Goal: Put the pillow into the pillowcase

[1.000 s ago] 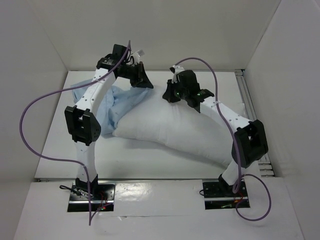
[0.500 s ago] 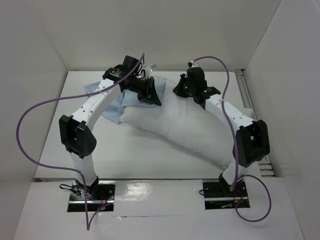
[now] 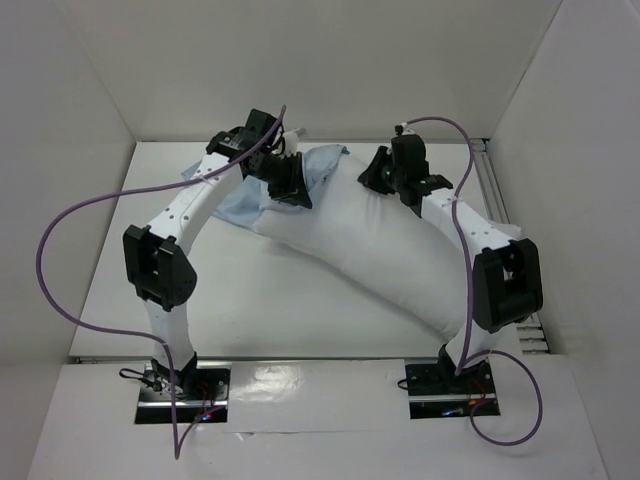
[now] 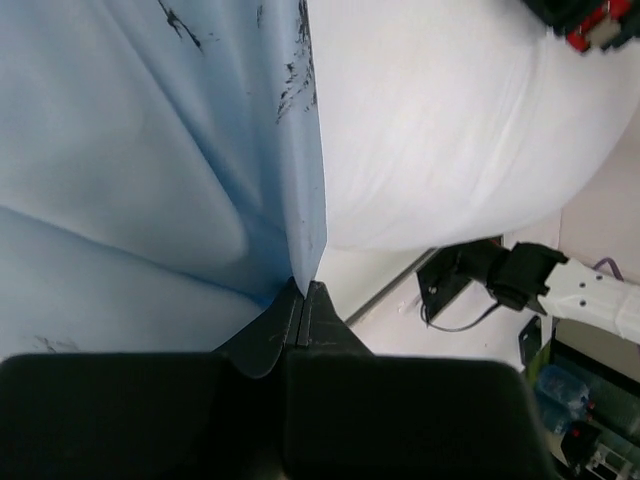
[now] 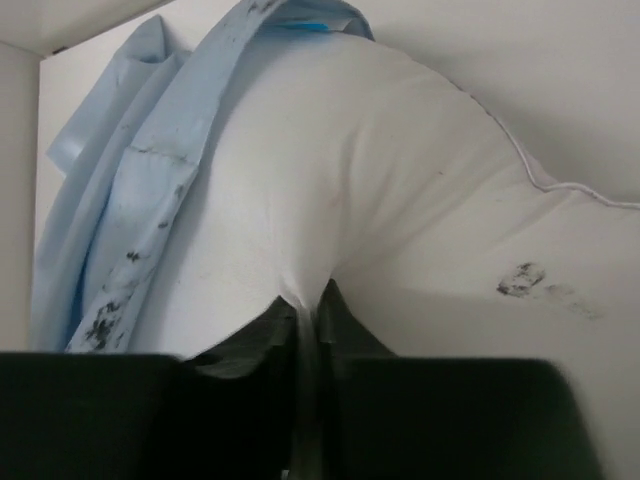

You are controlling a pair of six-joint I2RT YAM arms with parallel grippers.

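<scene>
Item: pillow (image 3: 385,255), lying diagonally across the counter (image 3: 250,300), running from the upper centre of the overhead view down to the lower right; nearly all of its white surface is showing bare

Item: pillowcase (image 3: 232,208), bunching at the upper-left end of the pillow, with a blue fold lapping over that end's top corner; cannot tell whether the corner is sitting inside the opening or merely under a fold

Item: left pincer (image 4: 303,290), pressing together on an edge of the pillowcase, just beside the pillow's flank

Item: right pincer (image 5: 308,305), pinching a tuck of the pillow's white fabric near its upper end

Status, as judged: insertion is only beginning, with at most one end entering the sack. Remaining: drawing the blue cloth down the whole length toward the lower right, then tucking the last end inside
</scene>
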